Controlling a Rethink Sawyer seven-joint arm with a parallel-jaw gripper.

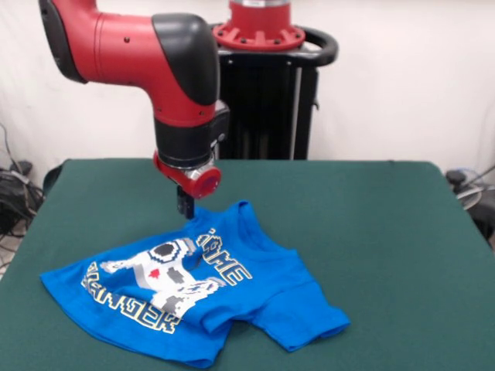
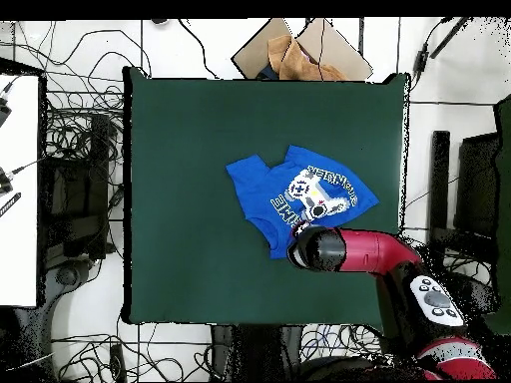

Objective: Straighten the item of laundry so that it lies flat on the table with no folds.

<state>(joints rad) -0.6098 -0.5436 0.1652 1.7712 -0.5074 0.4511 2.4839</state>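
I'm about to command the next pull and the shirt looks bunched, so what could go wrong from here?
1. The gripper sits at the far edge of the blue T-shirt; whether it holds cloth cannot be seen, so a pull may slip off.
2. The shirt is folded over near the print; dragging one edge might slide the whole bundle across the green table instead of opening it.
3. In the overhead view the arm hides the shirt's nearest edge, so progress there is hard to judge.

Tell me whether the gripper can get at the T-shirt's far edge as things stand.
Probably yes. The gripper hangs right at the blue T-shirt far edge, with nothing else on the green table between them. Its jaws are closed.
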